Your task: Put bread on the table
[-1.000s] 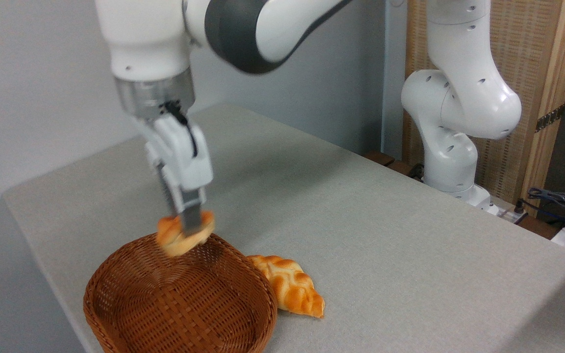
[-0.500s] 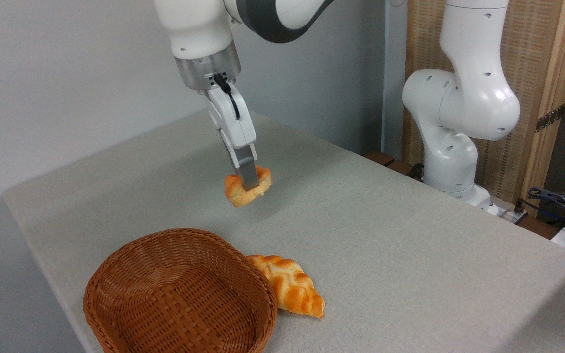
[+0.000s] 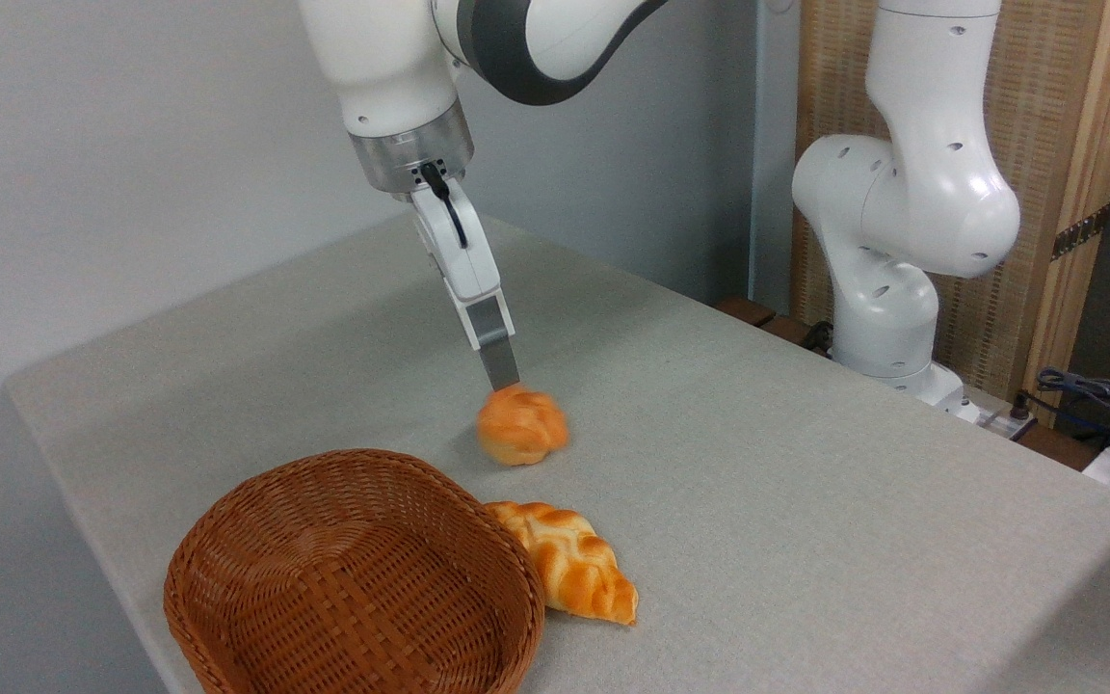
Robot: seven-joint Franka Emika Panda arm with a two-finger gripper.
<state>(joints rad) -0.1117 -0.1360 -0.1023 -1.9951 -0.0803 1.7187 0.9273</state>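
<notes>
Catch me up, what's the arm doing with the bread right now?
The gripper has let go of the small round bun, which shows blurred just below the fingertip, on or just above the table. It is out of the wicker basket, which sits empty. The braided loaf lies against the basket's right side. From this side view the jaw gap can't be seen.

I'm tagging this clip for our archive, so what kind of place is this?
Probably a robotics lab bench: a white robot arm mounted beside a grey table, loose cables at the right edge, and toy-like bread near a wicker basket.
</notes>
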